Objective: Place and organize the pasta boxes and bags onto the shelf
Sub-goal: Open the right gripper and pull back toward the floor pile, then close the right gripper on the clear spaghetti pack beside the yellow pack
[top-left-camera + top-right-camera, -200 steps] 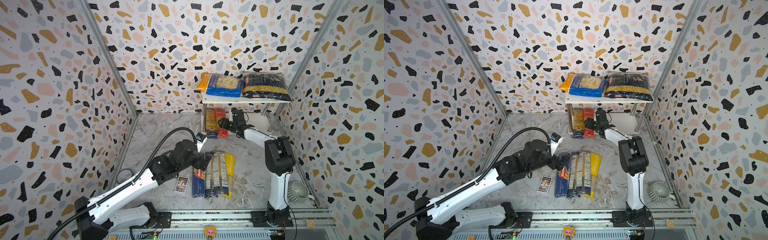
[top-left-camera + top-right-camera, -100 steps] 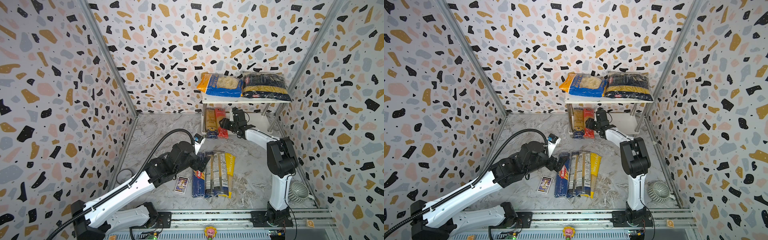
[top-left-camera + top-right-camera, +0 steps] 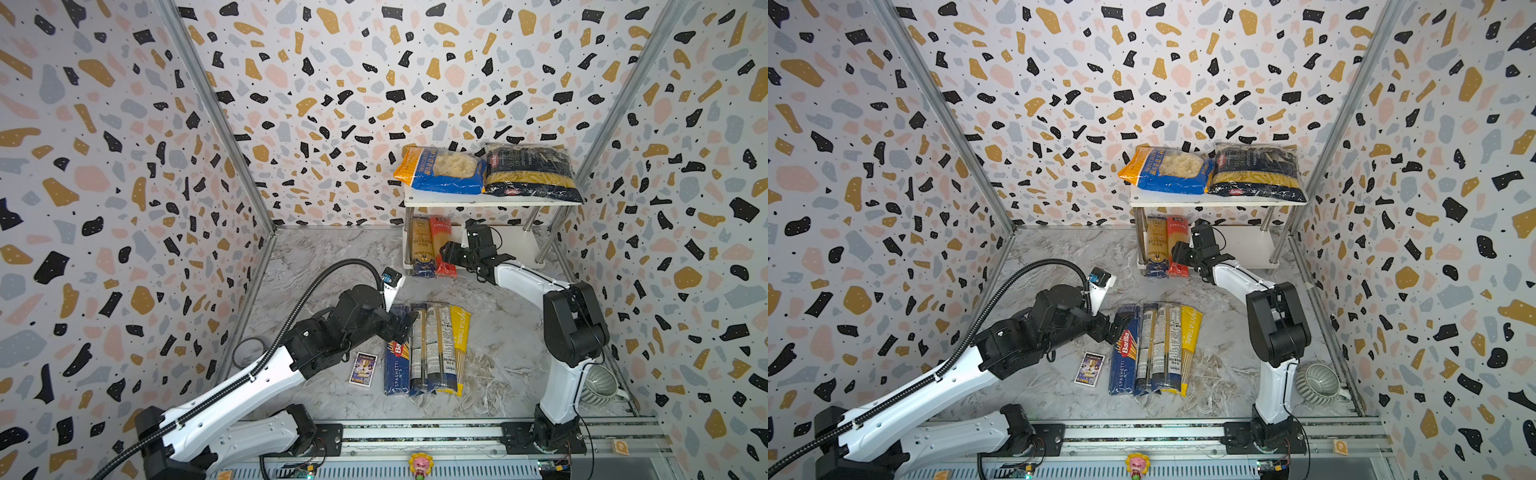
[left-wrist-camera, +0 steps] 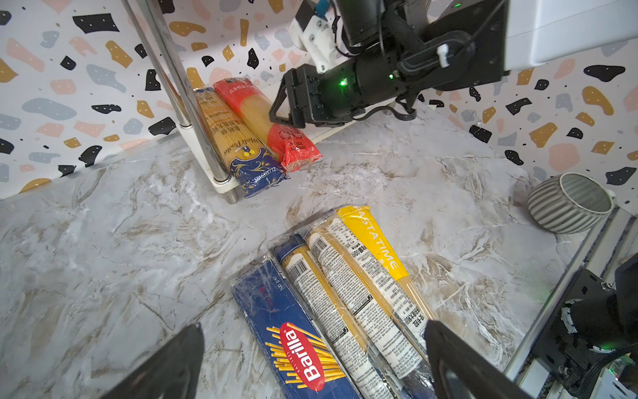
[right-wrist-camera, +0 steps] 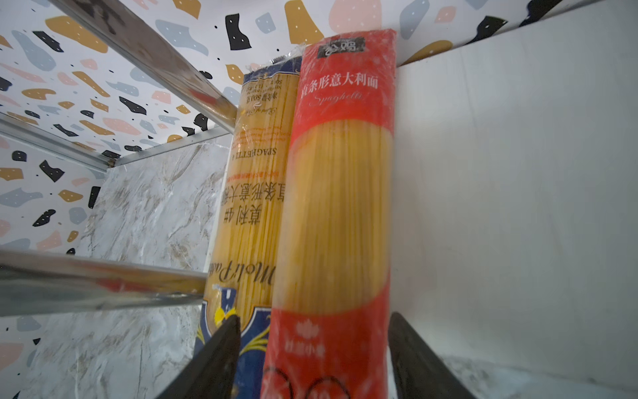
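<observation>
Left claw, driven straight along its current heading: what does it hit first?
Probably the blue Barilla box, centred between the fingers of the open left claw; the clear spaghetti pack beside it is close, and depth is hard to judge.

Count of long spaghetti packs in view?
6. Two on the lower board of the shelf: gold-and-navy pack, red pack. Four side by side on the table: Barilla box, two clear packs, yellow pack. None looks hidden.

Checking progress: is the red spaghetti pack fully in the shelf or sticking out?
Sticking out: the red plastic spaghetti pack overhangs the white lower board at its near end.
</observation>
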